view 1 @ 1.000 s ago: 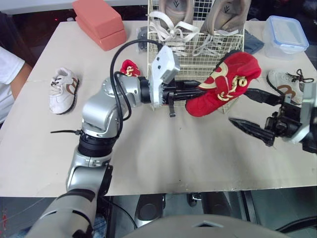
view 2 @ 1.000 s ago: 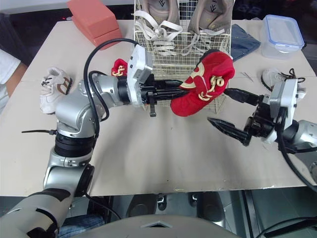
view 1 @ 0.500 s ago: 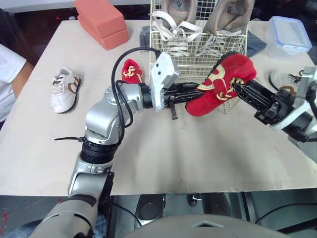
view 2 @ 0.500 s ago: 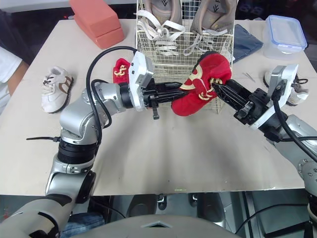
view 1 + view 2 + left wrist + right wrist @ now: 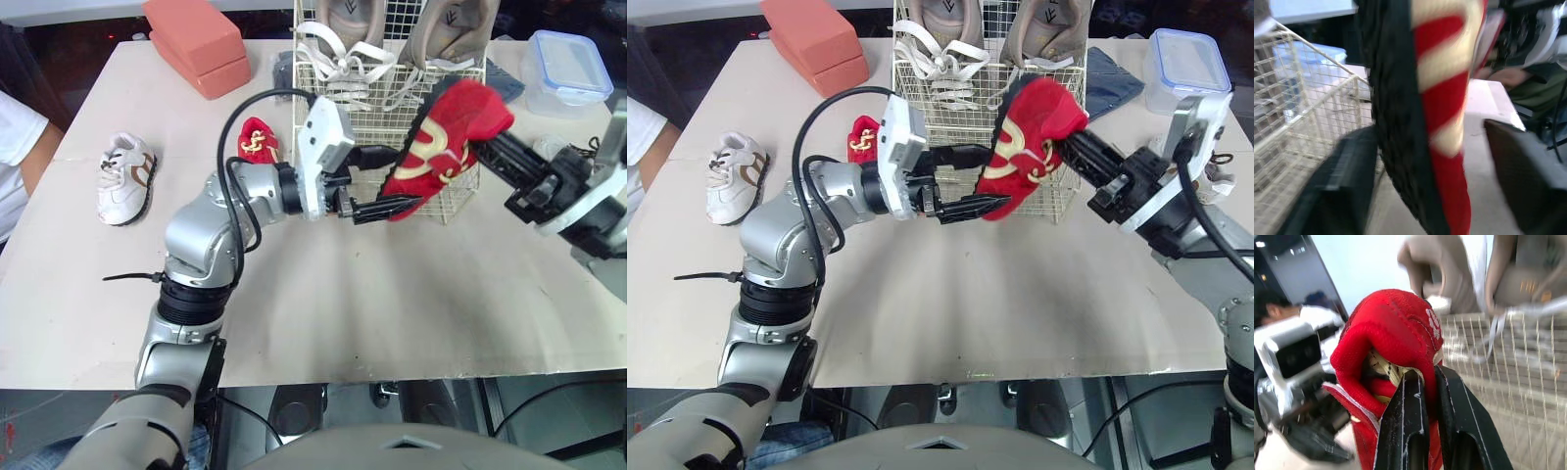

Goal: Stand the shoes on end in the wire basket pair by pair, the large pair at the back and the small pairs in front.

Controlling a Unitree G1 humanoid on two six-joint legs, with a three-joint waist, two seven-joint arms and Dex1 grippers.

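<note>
Right pincer [image 5: 1425,382] pinching red shoe [image 5: 1391,328], cream swirls, black sole

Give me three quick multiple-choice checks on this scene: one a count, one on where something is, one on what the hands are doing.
1. How many beige shoes stand at the back of the wire basket?
A. one
B. two
C. four

2. Where is the loose red shoe?
A. in the wire basket
B. on top of the beige shoes
C. on the table, left of the wire basket

3. Of the left hand and right hand, which is shut on the held red shoe?
A. the right
B. the left
C. both

Answers:
1 B, two stand on end, side by side, at the back.
2 C, it lies on the table by the basket's left wall.
3 A, the right wrist view shows its fingers pinching the collar, while the left hand's fingers are spread either side of the sole.
</note>
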